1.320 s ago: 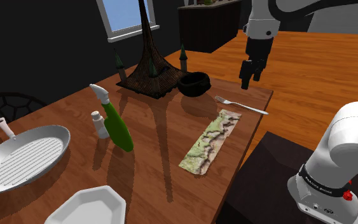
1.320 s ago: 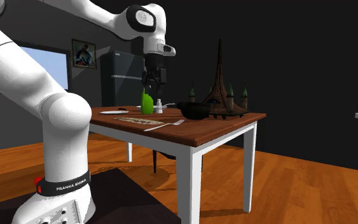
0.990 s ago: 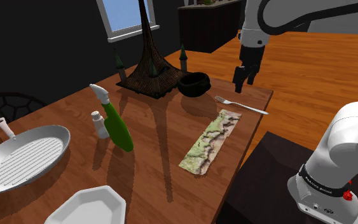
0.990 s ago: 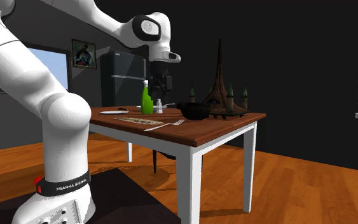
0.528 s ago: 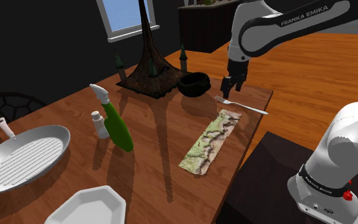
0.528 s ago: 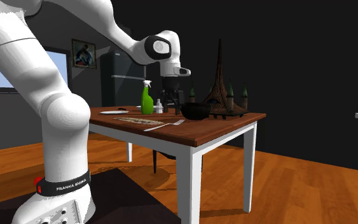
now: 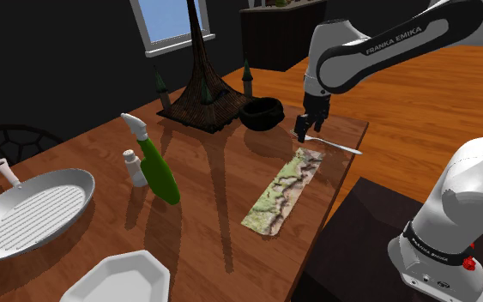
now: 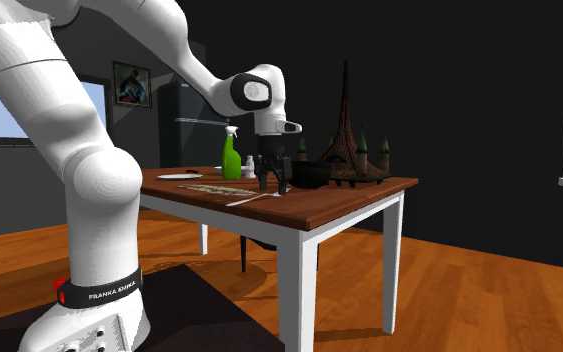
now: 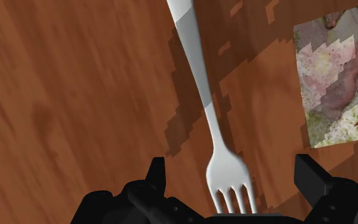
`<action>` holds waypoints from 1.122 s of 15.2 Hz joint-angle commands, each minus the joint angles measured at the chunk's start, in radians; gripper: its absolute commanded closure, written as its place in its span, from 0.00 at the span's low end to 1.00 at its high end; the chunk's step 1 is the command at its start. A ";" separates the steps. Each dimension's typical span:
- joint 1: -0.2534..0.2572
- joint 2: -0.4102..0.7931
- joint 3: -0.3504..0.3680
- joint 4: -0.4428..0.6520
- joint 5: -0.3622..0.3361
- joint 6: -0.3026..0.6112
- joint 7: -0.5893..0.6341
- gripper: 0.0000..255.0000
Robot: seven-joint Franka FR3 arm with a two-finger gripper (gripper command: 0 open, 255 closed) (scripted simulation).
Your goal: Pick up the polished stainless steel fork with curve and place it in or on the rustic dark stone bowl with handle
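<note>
A silvery fork (image 7: 338,146) lies flat on the wooden table (image 7: 214,180) near its corner, just beside the dark bowl with a handle (image 7: 261,112). My gripper (image 7: 302,135) hangs low over the fork's tine end. In the wrist view the gripper (image 9: 231,170) is open: one black finger (image 9: 155,173) stands on either side of the fork's head (image 9: 229,178), neither touching it, and the fork's handle runs away from the hand. From the second exterior view the gripper (image 8: 273,189) reaches almost to the tabletop, over the fork (image 8: 254,198), with the bowl (image 8: 311,175) right behind.
A mottled map-like sheet (image 7: 284,190) lies beside the fork. A tall dark tower model (image 7: 201,86) stands behind the bowl. Farther along the table are a green spray bottle (image 7: 159,170), a small white shaker (image 7: 133,168), a grill pan (image 7: 29,214) and a white plate (image 7: 119,279).
The gripper has come down and towards the shoulder view's left, from high above the table corner to just over the fork's tines. The fork and bowl have stayed put.
</note>
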 commanded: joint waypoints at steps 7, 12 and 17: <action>0.000 0.002 -0.001 -0.004 0.000 0.007 -0.001 1.00; 0.000 -0.001 0.000 -0.005 0.000 0.005 0.000 1.00; 0.000 -0.004 -0.001 0.005 -0.001 -0.008 0.000 1.00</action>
